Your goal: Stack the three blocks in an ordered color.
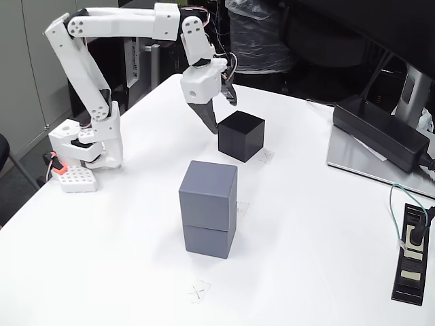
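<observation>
Fixed view. White desk (pixel 326 272) carries two matte slate-grey cubes, upper (pixel 209 187) stacked squarely on lower (pixel 209 239), near desk centre. Matte black cube (pixel 240 134) sits alone, further toward far edge, apart from stack. White arm's hand (pixel 219 114) hangs just left of black cube, fingers parted moderately, holding nothing. Black power adapter (pixel 380 134) lies near right edge.

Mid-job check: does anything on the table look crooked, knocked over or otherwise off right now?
Nothing stands out. The two grey blocks sit squarely stacked, edges lined up. The black block stands flat on the table, apart from the stack, not yet added. The tool hangs open just left of it, holding nothing.
</observation>
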Controlling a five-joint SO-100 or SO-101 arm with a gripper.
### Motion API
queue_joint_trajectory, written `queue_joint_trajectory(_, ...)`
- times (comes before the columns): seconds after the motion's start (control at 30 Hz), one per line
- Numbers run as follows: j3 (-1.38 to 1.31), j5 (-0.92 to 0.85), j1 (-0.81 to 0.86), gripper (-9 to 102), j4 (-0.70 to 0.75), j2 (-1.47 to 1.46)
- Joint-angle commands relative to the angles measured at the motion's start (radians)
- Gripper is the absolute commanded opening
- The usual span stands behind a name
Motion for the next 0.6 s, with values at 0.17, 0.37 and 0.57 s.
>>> queue_joint_trajectory(0.17, -0.1, 0.084, 0.0, 33, -0.078, -0.089)
queue_joint_trajectory(0.37, -0.167, 0.086, 0.0, 33, -0.084, -0.221)
queue_joint_trajectory(0.57, -0.245, 0.087, 0.0, 32, -0.078, -0.31)
